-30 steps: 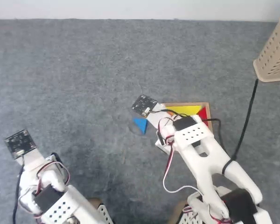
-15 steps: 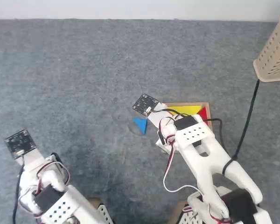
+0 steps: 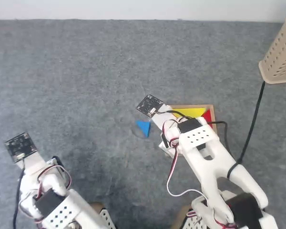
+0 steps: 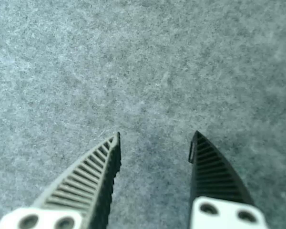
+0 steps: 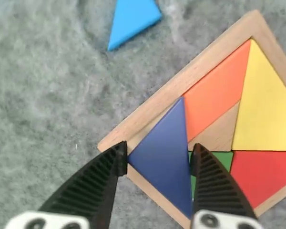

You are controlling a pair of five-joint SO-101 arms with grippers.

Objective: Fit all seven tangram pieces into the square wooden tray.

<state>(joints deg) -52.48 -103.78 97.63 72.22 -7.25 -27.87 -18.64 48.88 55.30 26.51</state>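
On the grey tabletop (image 3: 86,71), right of the middle in the high view, the tray (image 3: 193,107) lies partly under the right arm (image 3: 205,148), with yellow and red pieces showing past the arm. In the right wrist view the tray (image 5: 176,90) sits corner-on, and the right tool (image 5: 159,148) hangs over it with its fingers set wide, one tip by the tray's outer rim and the other over the pieces inside. Between those tips lies the dark blue triangle (image 5: 164,162), askew over a corner of the tray; whether either finger touches it cannot be told. Beside it sits the orange piece (image 5: 212,98), then the yellow triangle (image 5: 264,105) along the far side, the red piece (image 5: 257,174) next to that, and a sliver of the green piece (image 5: 226,160) just past the finger. A small triangular patch of bare wood (image 5: 224,133) shows between the orange, yellow and green pieces. The light blue triangle (image 5: 133,16) lies flat on the tabletop outside the tray, near its rim but apart from it; in the high view it (image 3: 143,127) is just left of the tray. The left arm (image 3: 43,191) stands at the near left corner, well apart from the tray, and its tool (image 4: 156,135) is spread wide over bare tabletop, holding nothing. A beige perforated basket (image 3: 279,52) stands at the far right edge, with a black cable (image 3: 252,124) running down from it.
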